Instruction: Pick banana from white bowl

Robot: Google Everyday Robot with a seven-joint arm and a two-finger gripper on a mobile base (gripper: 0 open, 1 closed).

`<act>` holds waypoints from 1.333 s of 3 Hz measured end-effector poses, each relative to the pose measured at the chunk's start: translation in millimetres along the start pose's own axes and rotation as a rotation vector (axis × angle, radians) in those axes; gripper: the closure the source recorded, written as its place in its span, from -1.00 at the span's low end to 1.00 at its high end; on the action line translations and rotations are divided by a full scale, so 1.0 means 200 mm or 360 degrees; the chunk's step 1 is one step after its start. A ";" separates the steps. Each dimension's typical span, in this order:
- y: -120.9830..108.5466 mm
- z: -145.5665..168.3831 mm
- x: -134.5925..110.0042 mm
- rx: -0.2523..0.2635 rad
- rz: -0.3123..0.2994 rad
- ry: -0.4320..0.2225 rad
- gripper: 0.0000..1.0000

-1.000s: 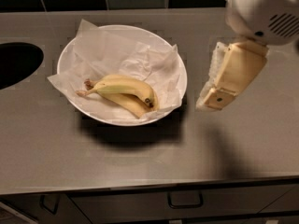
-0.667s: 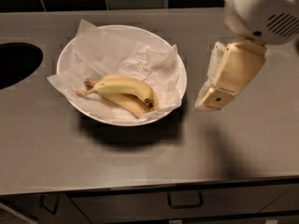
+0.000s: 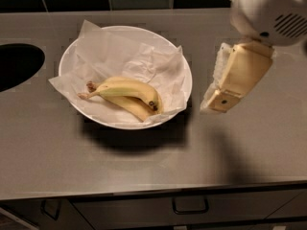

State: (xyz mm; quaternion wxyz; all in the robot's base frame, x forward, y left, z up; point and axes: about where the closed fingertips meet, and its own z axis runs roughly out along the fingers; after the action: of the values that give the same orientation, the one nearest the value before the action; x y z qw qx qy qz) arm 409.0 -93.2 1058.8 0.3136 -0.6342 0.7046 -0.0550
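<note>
A wide white bowl (image 3: 72, 56) lined with crumpled white paper sits on the grey counter, left of centre. Two yellow bananas (image 3: 125, 87) joined at the stem lie in its front half, stem to the left. My gripper (image 3: 219, 101) hangs above the counter just right of the bowl, cream fingers pointing down and left, clear of the rim. It holds nothing that I can see.
A dark round sink opening (image 3: 17, 63) is cut into the counter (image 3: 144, 171) at the far left. Dark tiles line the back wall. Cabinet drawers with a handle (image 3: 190, 206) run below the counter's front edge.
The gripper has stayed in place. The bananas and bowl have not moved.
</note>
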 end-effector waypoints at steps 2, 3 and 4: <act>0.00 0.00 0.00 0.0000 0.0000 0.0000 -1.00; 0.04 0.21 -0.17 -0.0127 -0.0022 -0.0044 -1.00; 0.10 0.52 -0.36 -0.0328 -0.0056 -0.0160 -1.00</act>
State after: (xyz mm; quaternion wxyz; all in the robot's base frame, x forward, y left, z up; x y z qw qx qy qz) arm 444.5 9.7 993.4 0.2807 -0.6773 0.6786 0.0441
